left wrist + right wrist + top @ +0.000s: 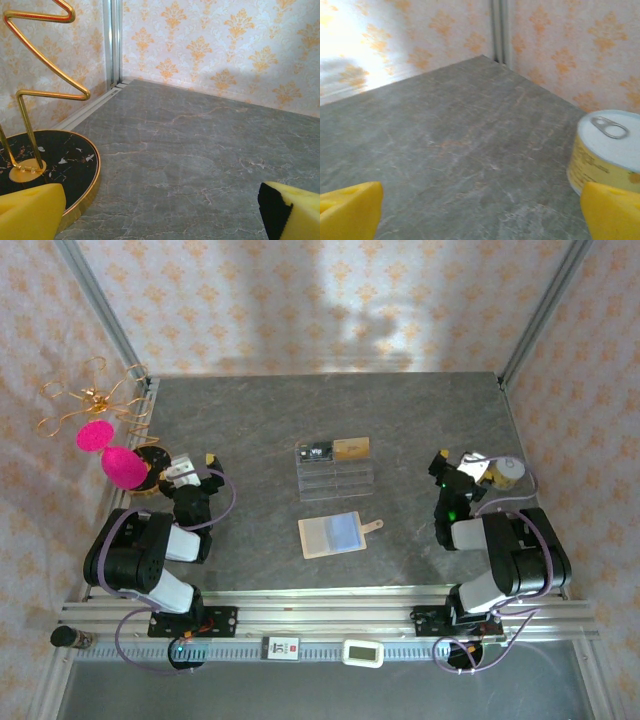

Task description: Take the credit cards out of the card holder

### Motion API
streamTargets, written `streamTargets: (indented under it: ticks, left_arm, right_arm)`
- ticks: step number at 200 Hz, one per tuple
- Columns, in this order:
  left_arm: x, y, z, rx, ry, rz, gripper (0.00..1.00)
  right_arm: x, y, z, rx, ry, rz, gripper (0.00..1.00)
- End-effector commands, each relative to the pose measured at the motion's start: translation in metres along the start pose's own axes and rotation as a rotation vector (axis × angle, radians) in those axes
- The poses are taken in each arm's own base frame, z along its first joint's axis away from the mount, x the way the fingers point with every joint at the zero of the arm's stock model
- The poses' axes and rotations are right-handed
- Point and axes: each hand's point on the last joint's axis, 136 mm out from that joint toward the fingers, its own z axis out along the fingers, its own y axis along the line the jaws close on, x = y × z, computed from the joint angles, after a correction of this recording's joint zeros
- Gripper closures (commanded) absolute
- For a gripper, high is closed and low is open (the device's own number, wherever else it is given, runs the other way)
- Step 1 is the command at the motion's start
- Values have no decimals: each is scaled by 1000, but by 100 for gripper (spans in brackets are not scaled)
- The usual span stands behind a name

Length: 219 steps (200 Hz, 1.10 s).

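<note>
The beige card holder (330,535) lies open and flat at the table's middle, bluish panel up, its snap tab pointing right. Beyond it, a dark credit card (313,452) and a gold credit card (351,448) lie side by side at the far end of a clear slotted tray (336,481). My left gripper (190,465) stands open at the left, well away from the holder; in the left wrist view this gripper (162,220) has bare table between its yellow fingertips (30,212). My right gripper (462,465) (480,215) is open at the right over bare table.
A gold wire stand on a round black base (55,165) sits just left of the left gripper, with pink ornaments (112,455) hanging on it. A yellow tin can (607,150) (508,472) stands just right of the right gripper. Patterned walls enclose the table.
</note>
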Motion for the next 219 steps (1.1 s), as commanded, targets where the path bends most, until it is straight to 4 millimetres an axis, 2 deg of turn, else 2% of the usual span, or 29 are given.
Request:
streamTargets:
  ticks: [1, 9, 17, 32, 44, 219]
  left_arm:
    - [-9, 0, 0, -4, -39, 1, 1]
    - [-10, 0, 0, -4, -41, -1, 1]
    - [-10, 0, 0, -4, -41, 1, 1]
    - [-9, 0, 0, -5, -40, 1, 1]
    - [-9, 0, 0, -5, -40, 0, 1]
    - [-9, -3, 0, -3, -39, 10, 1]
  right_arm:
    - [-8, 11, -7, -99, -50, 6, 0]
    - [0, 4, -10, -105, -50, 15, 0]
    - [-12, -2, -17, -94, -126, 56, 0]
    - [-3, 1, -8, -84, -51, 34, 0]
    - [-9, 0, -12, -92, -98, 43, 0]
    - [-6, 1, -11, -90, -76, 37, 0]
